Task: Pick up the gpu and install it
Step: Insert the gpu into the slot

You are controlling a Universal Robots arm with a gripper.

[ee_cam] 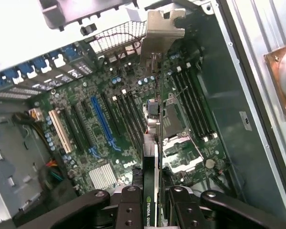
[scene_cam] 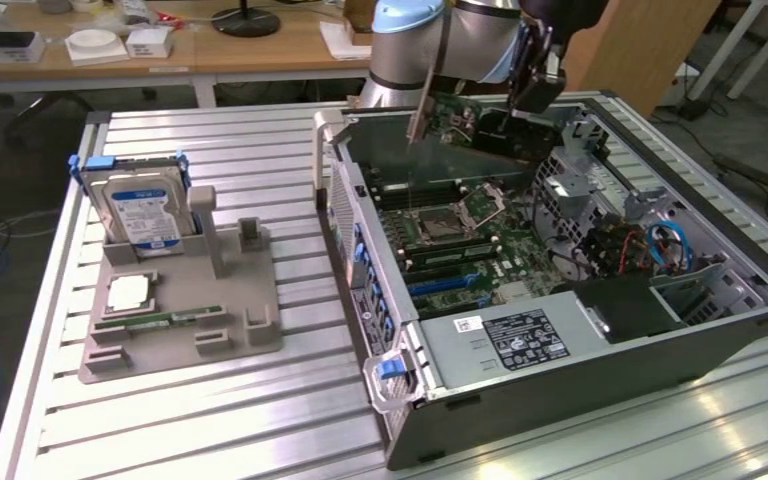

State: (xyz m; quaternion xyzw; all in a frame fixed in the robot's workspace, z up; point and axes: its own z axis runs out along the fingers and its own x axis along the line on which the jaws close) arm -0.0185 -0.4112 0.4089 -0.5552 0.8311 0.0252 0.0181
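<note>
1. My gripper (ee_cam: 150, 200) has its jaws closed tight on the gpu (scene_cam: 471, 128).
2. I see the gpu at the exterior view's upper middle, held above the motherboard (scene_cam: 478, 250) inside the open computer case (scene_cam: 584, 390).

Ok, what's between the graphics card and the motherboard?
Only open air: in the exterior view the graphics card, held by the gripper, hangs above the motherboard.

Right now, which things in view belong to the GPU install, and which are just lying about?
In the job: flat green-backed gpu card with silvery bracket; black pincer shut on it; open black computer case; green motherboard.
Lying about: silver hard drive with blue-white label; narrow green memory stick; grey plastic holder tray.
</note>
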